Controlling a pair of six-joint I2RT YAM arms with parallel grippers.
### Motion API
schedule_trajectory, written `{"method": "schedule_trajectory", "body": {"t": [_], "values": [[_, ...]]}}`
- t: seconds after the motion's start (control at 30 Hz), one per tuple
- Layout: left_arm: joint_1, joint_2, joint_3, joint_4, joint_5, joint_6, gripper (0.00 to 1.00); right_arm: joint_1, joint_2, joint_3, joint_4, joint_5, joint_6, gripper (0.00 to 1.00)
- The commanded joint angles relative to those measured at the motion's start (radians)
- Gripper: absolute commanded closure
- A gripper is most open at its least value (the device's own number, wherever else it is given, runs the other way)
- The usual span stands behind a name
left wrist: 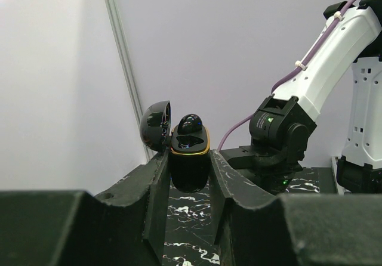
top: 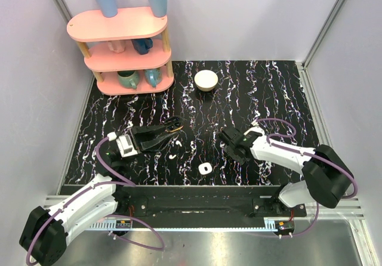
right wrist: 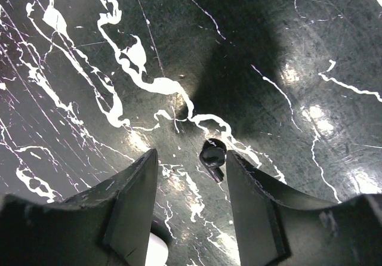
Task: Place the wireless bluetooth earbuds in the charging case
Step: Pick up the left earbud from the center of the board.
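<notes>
My left gripper (left wrist: pixel 188 161) (top: pixel 174 126) is shut on the charging case (left wrist: pixel 190 164), a glossy black shell with a gold rim, held above the table. Its lid (left wrist: pixel 155 126) hangs open to the left. One black earbud (left wrist: pixel 190 124) sits in the case's tray. A second black earbud (right wrist: pixel 212 157) lies on the marble table. My right gripper (right wrist: pixel 191 155) (top: pixel 229 144) is low over it and open. That earbud lies between the jaws, close to the right finger (right wrist: pixel 250 188), with a clear gap to the left one.
A small white rounded-square box (top: pixel 205 168) and two white curved pieces (top: pixel 172 157) (top: pixel 194 145) lie between the arms. A white rounded thing (right wrist: pixel 156 251) shows under my right gripper. A white bowl (top: pixel 206 79) and a pink shelf (top: pixel 119 45) with cups stand at the back.
</notes>
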Motion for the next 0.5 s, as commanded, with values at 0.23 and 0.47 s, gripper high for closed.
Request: {"method": "schedule_trajectory", "body": {"t": [0.23,0.47], "values": [[-0.006,0.002,0.000,0.036,-0.017,0.021,1.00,-0.017,0.040,0.032,0.032,-0.048,-0.003,0.46],[-0.004,0.011,-0.002,0.037,-0.017,0.019,1.00,-0.021,0.056,0.031,0.035,-0.064,0.004,0.48]]}}
